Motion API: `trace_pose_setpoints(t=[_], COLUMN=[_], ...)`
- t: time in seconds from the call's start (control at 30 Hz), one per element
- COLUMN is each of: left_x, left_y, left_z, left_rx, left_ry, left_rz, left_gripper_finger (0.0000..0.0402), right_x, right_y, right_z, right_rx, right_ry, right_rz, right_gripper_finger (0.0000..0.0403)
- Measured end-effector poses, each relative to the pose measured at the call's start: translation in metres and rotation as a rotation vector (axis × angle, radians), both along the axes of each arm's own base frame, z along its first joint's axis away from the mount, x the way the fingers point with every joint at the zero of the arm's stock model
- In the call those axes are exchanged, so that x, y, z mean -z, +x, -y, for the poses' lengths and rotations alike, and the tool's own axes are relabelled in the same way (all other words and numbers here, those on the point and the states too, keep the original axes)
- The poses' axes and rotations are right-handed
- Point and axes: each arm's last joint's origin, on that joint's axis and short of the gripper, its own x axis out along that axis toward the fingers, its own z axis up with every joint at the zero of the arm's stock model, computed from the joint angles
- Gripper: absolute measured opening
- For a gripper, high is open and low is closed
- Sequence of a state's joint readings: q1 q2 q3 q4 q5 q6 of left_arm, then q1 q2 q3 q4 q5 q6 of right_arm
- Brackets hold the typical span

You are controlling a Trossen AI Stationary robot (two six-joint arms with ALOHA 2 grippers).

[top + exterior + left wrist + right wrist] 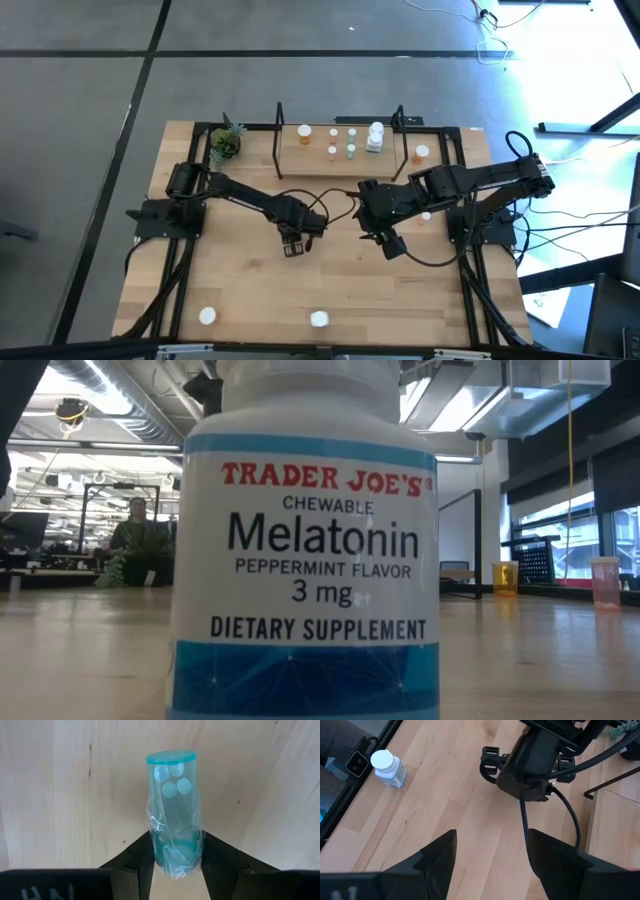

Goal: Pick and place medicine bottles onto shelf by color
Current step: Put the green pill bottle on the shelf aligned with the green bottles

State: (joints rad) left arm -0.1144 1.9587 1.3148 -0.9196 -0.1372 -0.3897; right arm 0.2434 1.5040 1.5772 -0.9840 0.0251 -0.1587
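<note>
At the centre of the surface [240, 300], the left gripper [294, 245] has its jaws clamped on a teal bottle [174, 810]. The right gripper [390, 243], at its 3 o'clock, hangs with jaws spread and empty. The shelf [340, 150] lies at 12 o'clock, carrying several bottles [351, 148].

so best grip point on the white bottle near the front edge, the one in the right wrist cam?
Probably the white body just under the cap of the white bottle, coming straight down. It stands upright on bare table with the table-edge frame and a camera close by, and the round body suits fingers closing across it. The right gripper is open and free; the left gripper already holds the teal bottle.
</note>
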Motion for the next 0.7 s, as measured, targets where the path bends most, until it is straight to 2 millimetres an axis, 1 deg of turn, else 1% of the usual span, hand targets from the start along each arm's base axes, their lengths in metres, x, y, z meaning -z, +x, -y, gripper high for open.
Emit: trace_pose_setpoints(t=[0.7], left_x=[-0.0001], left_y=[0.0027], left_z=[0.0003], left_rx=[0.017], left_ry=[-0.003], left_rz=[0.025], left_gripper_finger=[0.0133], right_x=[0.0], right_y=[0.0], right_z=[0.0], right_rx=[0.0], right_ry=[0.0], right_rz=[0.0], right_gripper_finger=[0.0246])
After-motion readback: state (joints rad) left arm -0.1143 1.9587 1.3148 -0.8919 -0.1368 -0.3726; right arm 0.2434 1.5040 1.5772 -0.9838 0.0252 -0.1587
